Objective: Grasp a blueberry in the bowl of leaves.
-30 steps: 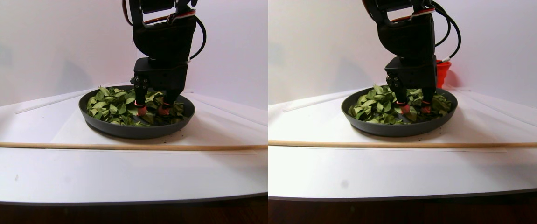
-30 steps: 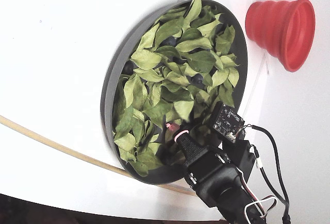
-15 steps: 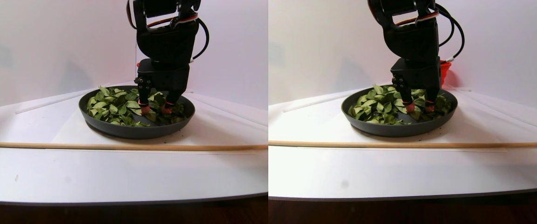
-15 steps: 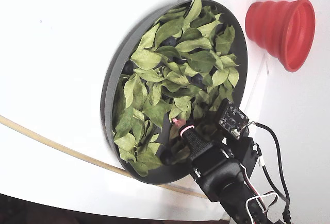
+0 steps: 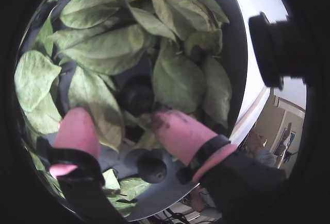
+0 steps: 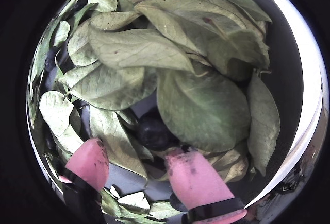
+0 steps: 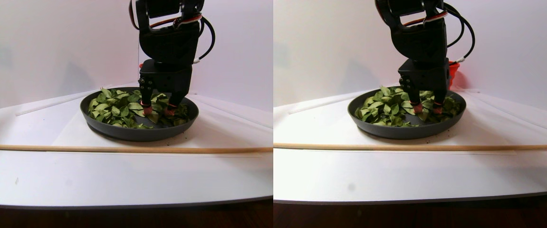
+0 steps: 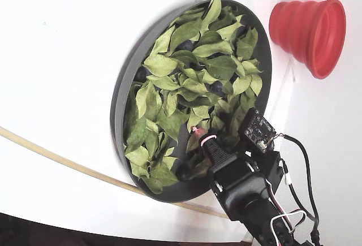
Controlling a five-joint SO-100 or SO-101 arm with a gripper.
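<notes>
I hold the gripper (image 6: 138,165) partly open and empty, low in the bowl (image 8: 121,107), pink fingertips (image 6: 193,177) straddling a blueberry (image 6: 153,131) half-hidden under leaves (image 6: 139,49).

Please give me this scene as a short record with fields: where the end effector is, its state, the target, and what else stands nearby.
end effector: open, pink fingertips lowered among the leaves in the bowl
target: dark blueberry, part-covered by a leaf, just ahead of the gap between the tips
second blueberry: on bare bowl floor, nearer the wrist
nearby: red cup, wooden stick
</notes>
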